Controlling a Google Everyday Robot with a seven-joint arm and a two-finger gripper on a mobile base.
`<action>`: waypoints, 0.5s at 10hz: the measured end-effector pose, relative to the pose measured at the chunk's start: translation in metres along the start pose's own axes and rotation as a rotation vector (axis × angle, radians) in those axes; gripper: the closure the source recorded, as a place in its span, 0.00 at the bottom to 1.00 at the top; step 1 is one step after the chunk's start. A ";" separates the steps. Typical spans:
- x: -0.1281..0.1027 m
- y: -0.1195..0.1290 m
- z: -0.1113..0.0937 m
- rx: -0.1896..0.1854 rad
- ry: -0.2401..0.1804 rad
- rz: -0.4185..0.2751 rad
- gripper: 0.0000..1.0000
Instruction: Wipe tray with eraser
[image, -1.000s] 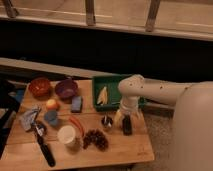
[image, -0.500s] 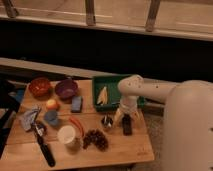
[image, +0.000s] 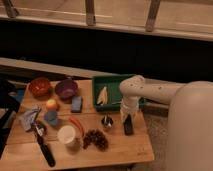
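The gripper (image: 129, 118) hung over the eraser (image: 128, 128) by the counter's (image: 125, 148) right edge. Its jaws' state couldn't be told.

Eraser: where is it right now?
In the camera view the eraser lies near the right edge of the table, in front of the tray, right of a small cup; the gripper is directly above it.

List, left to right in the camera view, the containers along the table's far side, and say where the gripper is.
Red bowl → purple bowl → tray. The gripper is at the eraser, just in front of the tray's right end.
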 end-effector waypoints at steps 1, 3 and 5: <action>0.002 -0.008 -0.007 0.001 -0.014 0.019 0.92; 0.002 -0.025 -0.024 0.011 -0.050 0.061 1.00; -0.009 -0.052 -0.061 0.036 -0.118 0.122 1.00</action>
